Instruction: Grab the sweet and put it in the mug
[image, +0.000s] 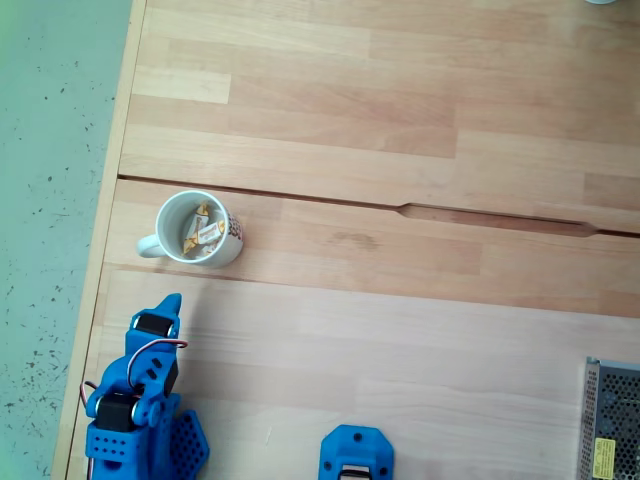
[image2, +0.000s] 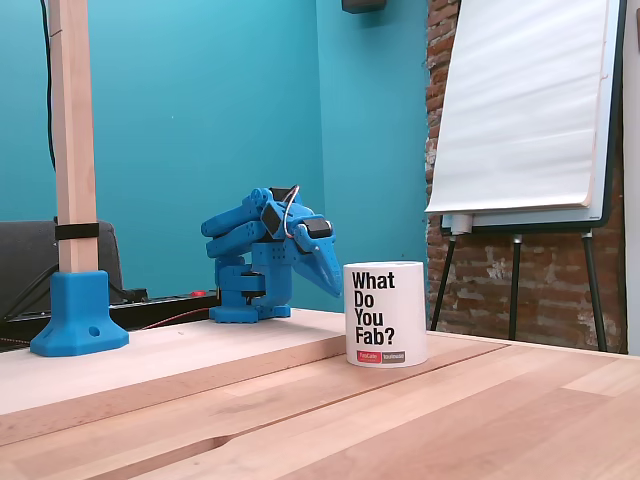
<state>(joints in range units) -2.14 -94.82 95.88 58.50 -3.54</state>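
The white mug (image: 236, 232) stands upright near the table's left edge in a fixed view, its handle pointing left. Inside it lies a wrapped sweet (image: 206, 232) with a white middle and yellow ends, among other such wrappers. In the side-on fixed view the mug (image2: 385, 313) shows black lettering, and its inside is hidden. My blue gripper (image: 171, 302) sits just below the mug in that top-down view, apart from it, with the arm folded back. From the side the gripper (image2: 334, 289) points down behind the mug, fingers together, holding nothing.
A blue clamp foot (image: 356, 455) sits at the bottom edge, and a metal box (image: 612, 420) at the bottom right. A groove (image: 500, 217) crosses the table. A wooden post in a blue base (image2: 78, 300) stands on the left, a flipchart easel (image2: 520, 110) behind.
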